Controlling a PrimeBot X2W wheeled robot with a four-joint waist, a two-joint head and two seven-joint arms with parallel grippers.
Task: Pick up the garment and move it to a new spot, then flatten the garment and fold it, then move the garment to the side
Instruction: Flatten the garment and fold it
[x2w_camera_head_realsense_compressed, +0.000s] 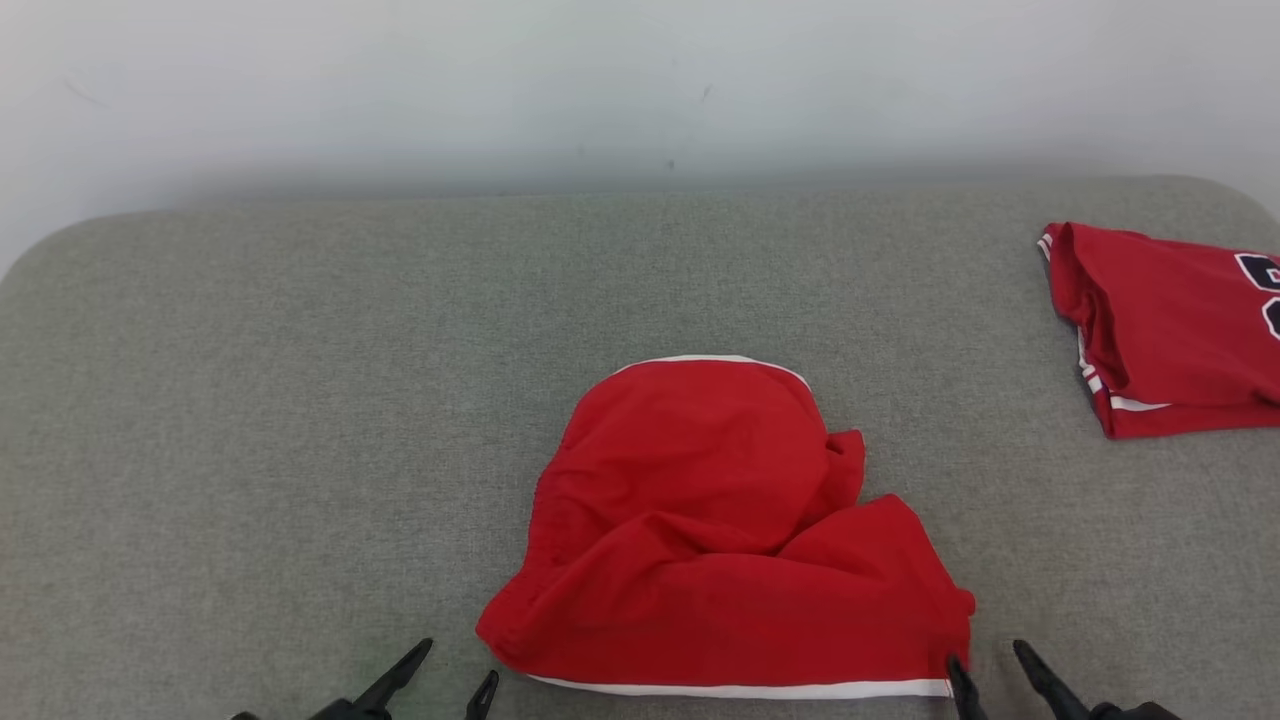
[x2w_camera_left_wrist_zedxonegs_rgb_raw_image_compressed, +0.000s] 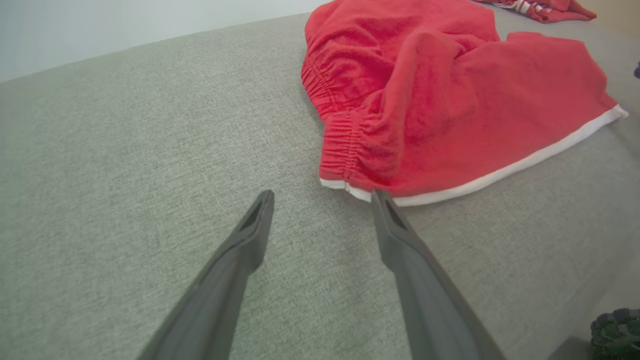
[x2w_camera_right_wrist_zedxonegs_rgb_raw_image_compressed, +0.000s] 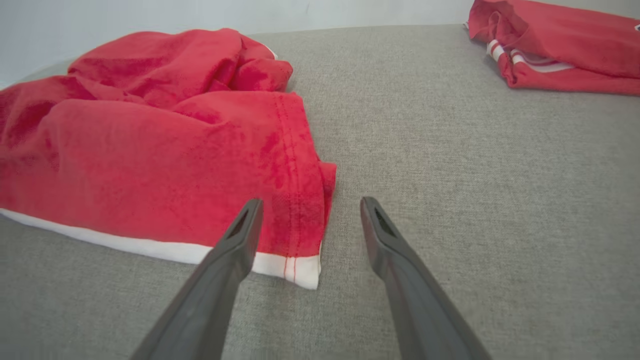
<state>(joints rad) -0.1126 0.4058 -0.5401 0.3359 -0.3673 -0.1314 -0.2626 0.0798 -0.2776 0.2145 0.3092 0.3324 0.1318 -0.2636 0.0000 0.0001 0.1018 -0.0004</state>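
Seeing garment (x2w_camera_head_realsense_compressed: 720, 540) rumpled; judging flattening, folding, moving aside pending; finding left gripper (x2w_camera_head_realsense_compressed: 461, 660), right gripper (x2w_camera_head_realsense_compressed: 984, 653) gaping wide, empty, beside 2 hem corners.

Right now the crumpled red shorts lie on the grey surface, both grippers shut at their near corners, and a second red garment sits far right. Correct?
Not shut: both are open. The left wrist view shows the left gripper and the right wrist view the right gripper, fingers spread beside the red shorts. The rest stands.
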